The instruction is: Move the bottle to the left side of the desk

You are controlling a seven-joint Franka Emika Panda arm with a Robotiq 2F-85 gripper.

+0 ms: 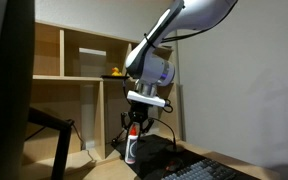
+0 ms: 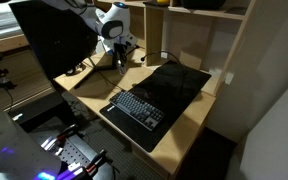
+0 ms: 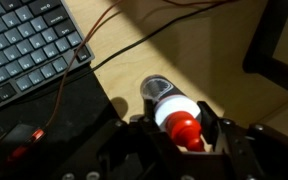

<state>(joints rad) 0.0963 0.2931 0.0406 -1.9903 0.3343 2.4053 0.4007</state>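
1. Worktop [image 2: 184, 128]: light wood, seen from above in an exterior view; carries items 5 and 6.
2. Shelf unit [image 1: 79, 60]: open wooden cubbies, standing at the back of the worktop.
3. Monitor [image 2: 49, 35]: dark screen, at one end of the worktop, beside the arm.
4. Robot arm [image 1: 184, 20]: white, reaching down in front of the shelf unit and ending in the jaws.
5. Mat [image 2: 179, 85]: dark, rectangular, lying flat on the worktop.
6. Keyboard [image 2: 136, 108]: black, lying on the near part of the mat.
7. Jaws: pointing downward, one on each side of the bottle's cap end. In the wrist view they sit tight against it, pinching it.
8. Bottle [image 3: 174, 108]: small, white, red cap, upright between the jaws. It is over bare wood just off the mat's corner, between monitor and shelf unit. Its base hangs clear of the wood.
9. Cable [image 3: 104, 25]: thin, reddish, trailing over the wood past the keyboard.
10. Rubber duck [image 1: 112, 72]: yellow, on a shelf above the jaws.
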